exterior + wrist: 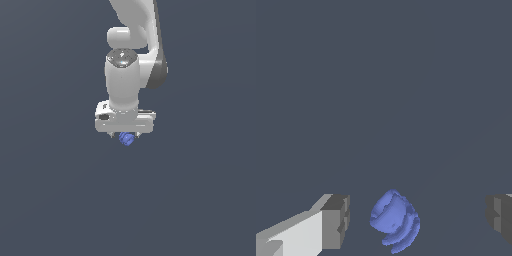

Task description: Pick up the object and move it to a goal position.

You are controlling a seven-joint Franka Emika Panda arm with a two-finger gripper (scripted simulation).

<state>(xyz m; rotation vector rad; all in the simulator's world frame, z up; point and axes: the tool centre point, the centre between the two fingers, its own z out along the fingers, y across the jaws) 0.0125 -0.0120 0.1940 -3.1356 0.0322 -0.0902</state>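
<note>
We judge the step in hand to be the grasp: our gripper (416,220) sits over the lump (394,220), and what is left is to close on it cleanly and then lift. To do this well we would first centre ourselves, because in the wrist view the lump lies nearer one finger (336,221) than the other (501,217); if we closed as we stand, the near pad would probably reach it first and push it sideways before the far pad arrives. The lump is round and knobbly, so it looks likely to roll or twist under an uneven squeeze; we would want the pads to meet it across its widest part and low enough to wrap its middle, not pinch its top. A slow close, then a straight lift, seems the safest order. We see no goal marker in either view, so we cannot say which way the carry will go. As to the tool itself: the jaws stand wide apart, with clear gaps on both sides of the lump, and neither pad touches it; we hold nothing. In the exterior view the lump (126,138) shows just under the white hand (125,121), peeping out below its lower edge near the middle. The fingers are mostly hidden there, so we cannot tell whether their tips have come down level with the lump.
</note>
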